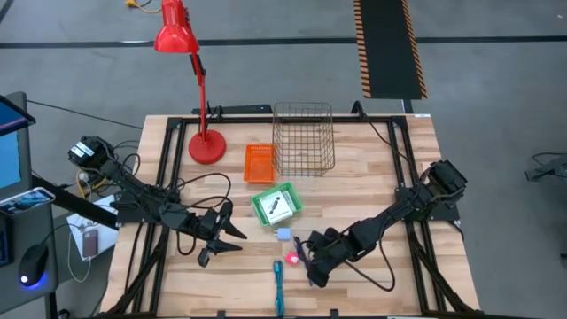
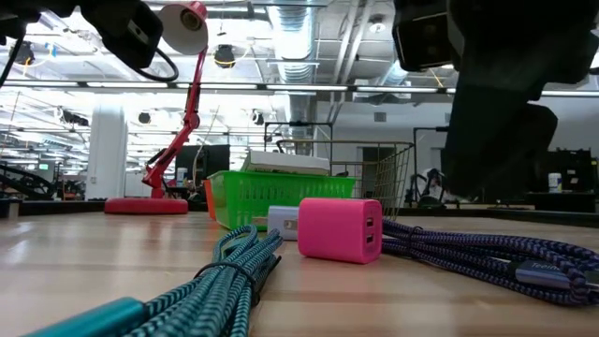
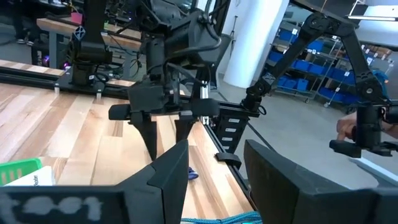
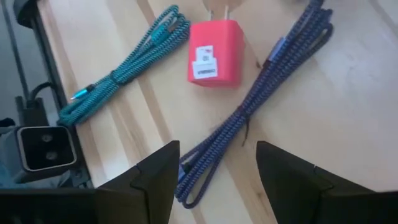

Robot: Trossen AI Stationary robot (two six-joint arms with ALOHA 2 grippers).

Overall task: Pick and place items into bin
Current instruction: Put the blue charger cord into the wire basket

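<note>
A pink charger block (image 4: 214, 53) lies on the wood table next to a purple braided cable (image 4: 249, 118) and a teal braided cable (image 4: 124, 65). A pale lavender block (image 1: 283, 235) lies just beyond them. A white card pack (image 1: 277, 207) rests in the green bin (image 1: 262, 200). My right gripper (image 4: 217, 168) hovers open above the purple cable, slanting down, with the cable's near end showing between its fingers; it touches nothing. My left gripper (image 1: 229, 241) stands open and level to the left of the items, holding nothing.
An orange bin (image 1: 259, 164) and a wire basket (image 1: 304, 137) stand at the far middle. A red desk lamp (image 1: 205, 146) has its base at the far left. Black frame rails run along the table's left and right sides. Bare wood lies between the arms and the near edge.
</note>
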